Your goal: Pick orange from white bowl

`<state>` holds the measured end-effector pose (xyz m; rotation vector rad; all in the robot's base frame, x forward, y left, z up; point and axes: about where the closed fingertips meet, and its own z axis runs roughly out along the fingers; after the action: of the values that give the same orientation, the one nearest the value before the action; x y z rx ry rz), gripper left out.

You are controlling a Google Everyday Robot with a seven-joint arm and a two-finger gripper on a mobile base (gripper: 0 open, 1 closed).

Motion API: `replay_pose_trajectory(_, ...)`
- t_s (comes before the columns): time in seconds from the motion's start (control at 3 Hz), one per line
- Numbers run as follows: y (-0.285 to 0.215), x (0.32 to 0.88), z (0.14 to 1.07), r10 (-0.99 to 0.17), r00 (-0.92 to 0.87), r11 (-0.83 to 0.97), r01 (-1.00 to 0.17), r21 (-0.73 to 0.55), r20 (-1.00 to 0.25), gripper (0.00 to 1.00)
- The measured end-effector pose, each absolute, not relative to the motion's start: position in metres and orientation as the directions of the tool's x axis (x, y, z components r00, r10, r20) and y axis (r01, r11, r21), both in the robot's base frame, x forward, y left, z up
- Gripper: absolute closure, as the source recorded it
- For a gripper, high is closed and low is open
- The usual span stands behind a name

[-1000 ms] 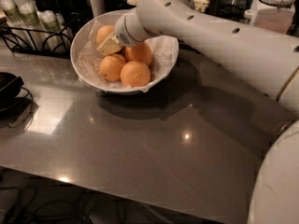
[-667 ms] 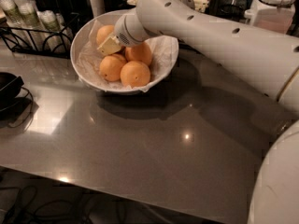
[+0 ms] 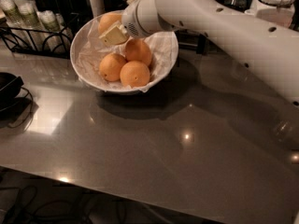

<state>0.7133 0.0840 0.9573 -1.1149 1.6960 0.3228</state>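
The white bowl [image 3: 159,43], lined with crinkled white paper, stands at the back of the grey table. Three oranges lie in it: one in the middle [image 3: 138,52], one at the front left [image 3: 112,67] and one at the front [image 3: 134,74]. My gripper [image 3: 114,34] reaches in from the right, over the bowl's back left. Its cream fingers [image 3: 113,35] are shut on a fourth orange [image 3: 107,21] and hold it just above the others, near the far rim. The fingers cover the lower part of that orange.
A black wire rack [image 3: 32,36] with small cups stands at the back left. A dark black dish [image 3: 7,88] sits at the left edge. A lidded glass jar [image 3: 279,3] stands at the back right. My white arm [image 3: 233,29] spans the right side above the grey table [image 3: 163,153].
The gripper and arm have risen a little, and the back-left orange has come up with them. The other three oranges and the bowl have not moved.
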Motion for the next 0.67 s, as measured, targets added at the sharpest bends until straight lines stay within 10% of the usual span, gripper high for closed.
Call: replay_pose_trajectory(0.67, 0.043, 0.698, 1.001, -0.425, 0.015, 0.528, -0.809, -0.261, -0.905, 1.00)
